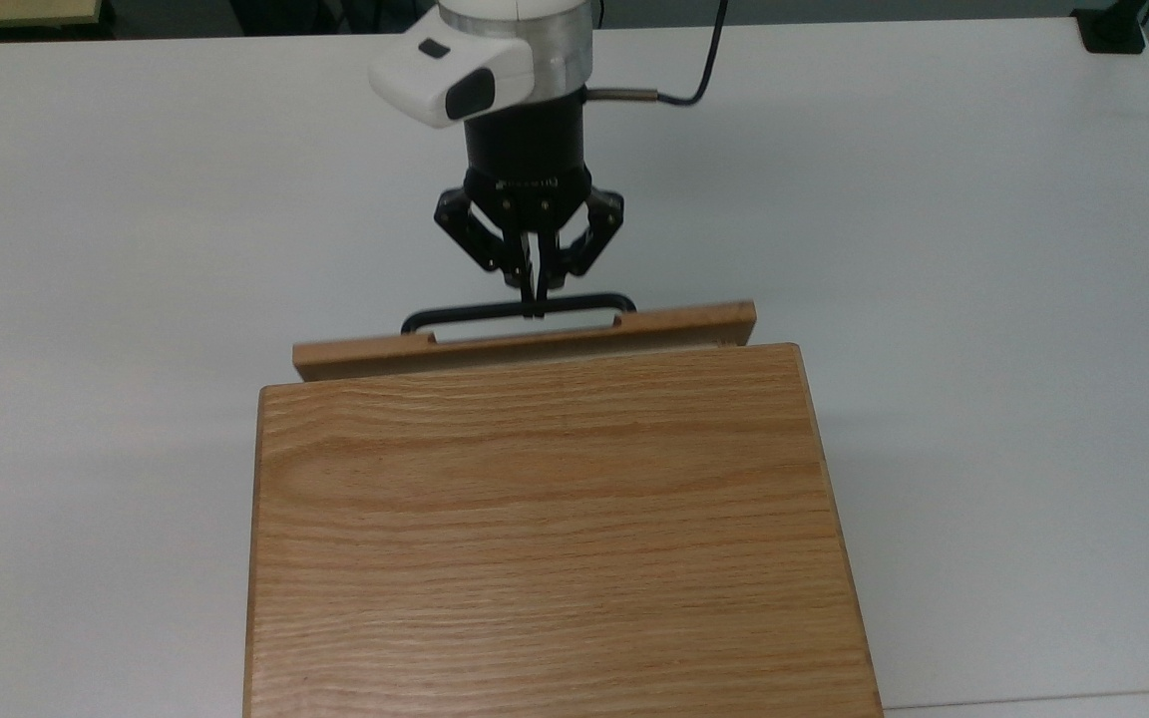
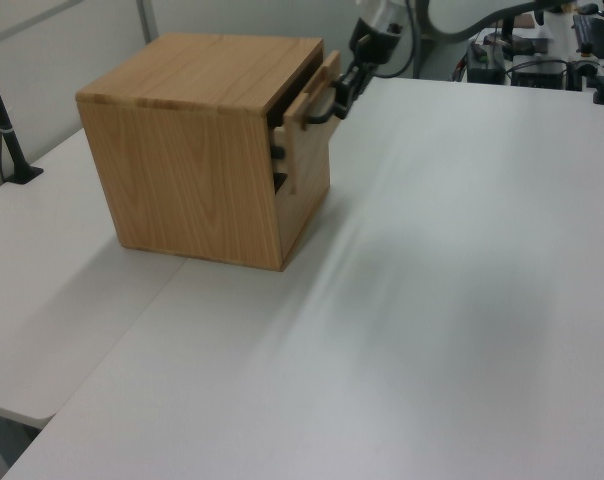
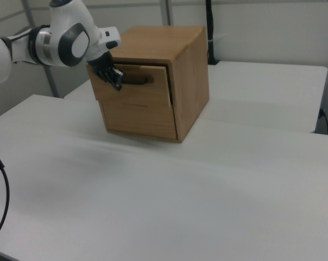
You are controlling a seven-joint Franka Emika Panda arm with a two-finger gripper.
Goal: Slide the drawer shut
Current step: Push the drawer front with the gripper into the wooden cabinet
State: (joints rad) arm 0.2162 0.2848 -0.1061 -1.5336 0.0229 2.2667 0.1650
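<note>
The white worktop (image 1: 934, 299) spreads wide in all three views and carries the oak cabinet (image 1: 550, 529), a box with a broad grained top that sits at the near edge of the top view and toward the far left of the left view. In the right view the cabinet (image 3: 180, 76) stands at the far side of the worktop, its front turned to the right view's left.

The robot arm (image 3: 55, 38) reaches in from the right view's left; in the top view its white and black wrist (image 1: 505, 60) comes down from the far edge.

The drawer (image 1: 525, 344) is almost fully in: in the top view just its oak front panel shows as a thin strip right at the cabinet's far edge, and the left view shows the panel (image 2: 307, 125) standing a little proud of the cabinet's face, with a narrow dark gap behind it.

The slim black bar handle (image 1: 520, 309) runs along the panel's far side in the top view. The gripper (image 1: 536, 299) meets the middle of that bar, its jaws drawn together with the tips touching the handle.
</note>
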